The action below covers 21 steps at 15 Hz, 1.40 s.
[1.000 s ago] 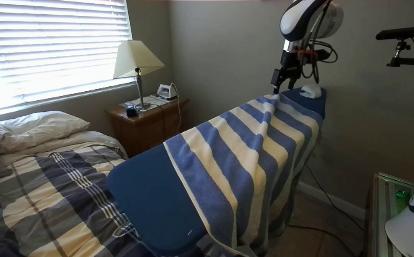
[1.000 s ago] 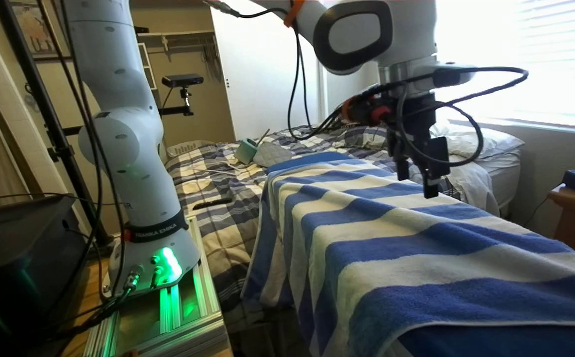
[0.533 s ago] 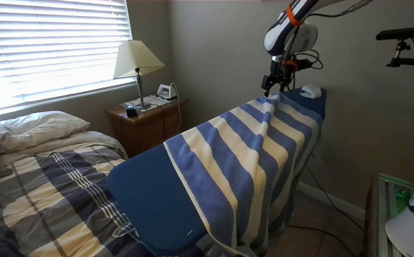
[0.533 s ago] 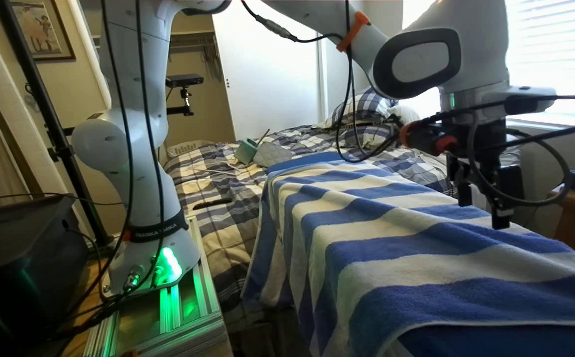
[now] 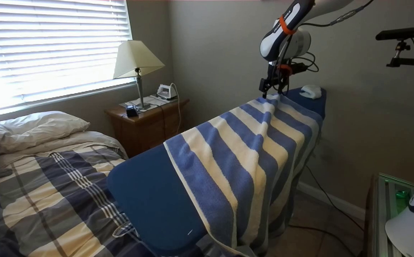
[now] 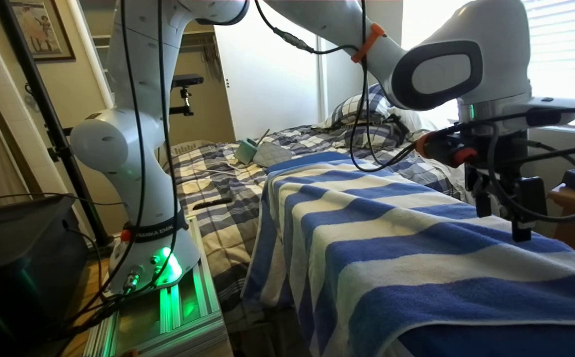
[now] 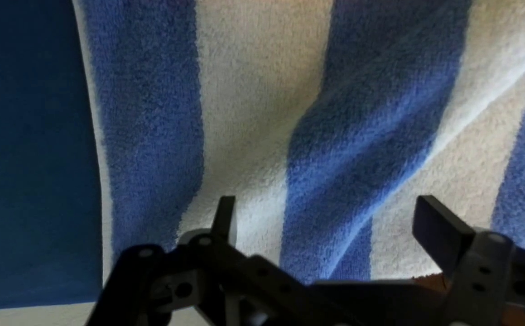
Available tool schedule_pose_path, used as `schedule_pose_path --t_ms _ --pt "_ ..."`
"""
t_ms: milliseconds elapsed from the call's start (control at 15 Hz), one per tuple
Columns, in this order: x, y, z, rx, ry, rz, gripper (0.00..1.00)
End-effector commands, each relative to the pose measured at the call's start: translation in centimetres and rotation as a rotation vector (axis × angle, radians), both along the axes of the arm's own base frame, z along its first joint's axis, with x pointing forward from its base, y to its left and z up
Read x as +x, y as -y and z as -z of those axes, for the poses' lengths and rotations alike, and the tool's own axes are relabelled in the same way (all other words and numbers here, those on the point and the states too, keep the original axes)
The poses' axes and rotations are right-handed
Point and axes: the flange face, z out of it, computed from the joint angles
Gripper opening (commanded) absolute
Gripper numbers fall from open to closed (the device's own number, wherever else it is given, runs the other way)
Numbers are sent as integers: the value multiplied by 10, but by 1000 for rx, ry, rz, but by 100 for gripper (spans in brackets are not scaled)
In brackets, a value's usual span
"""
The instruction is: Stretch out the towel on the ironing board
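In an exterior view the gripper (image 5: 272, 94) hangs at the far end of the towel (image 5: 224, 153), its jaws spread; whether the tips touch the cloth cannot be told. From below the gripper the towel reaches nearer along the ironing board (image 5: 149, 189), whose long axis runs from just behind the gripper to a broad bare end, well apart from it. The stripes cross that axis and hang down the board's side, where the lowest folds leave the frame; on the board past the gripper lies a white bundle (image 5: 311, 91), hard to identify. In an exterior view a cable (image 6: 552, 219) loops before the gripper, masking part of it, while the board's near end is cut off. In the wrist view the fingers (image 7: 443, 235) stand well apart, a slanting fold of towel between them. The hem runs to their left, bare board beyond it; the gripper's body covers some of the cloth's lower edge, and the top and right run out of sight.
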Motion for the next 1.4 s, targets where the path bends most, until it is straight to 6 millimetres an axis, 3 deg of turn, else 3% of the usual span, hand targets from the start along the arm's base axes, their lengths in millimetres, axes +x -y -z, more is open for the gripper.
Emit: schedule_pose_path --t_ms 0,400,733,800,933,1333 --pt "0 1 0 0 0 0 100" --pt "17 -4 12 78 18 -16 100" --pt "26 5 22 83 23 4 100" --pt "28 8 24 76 30 5 96" --pt "31 13 29 77 29 11 74" --pt "38 20 35 80 44 9 33"
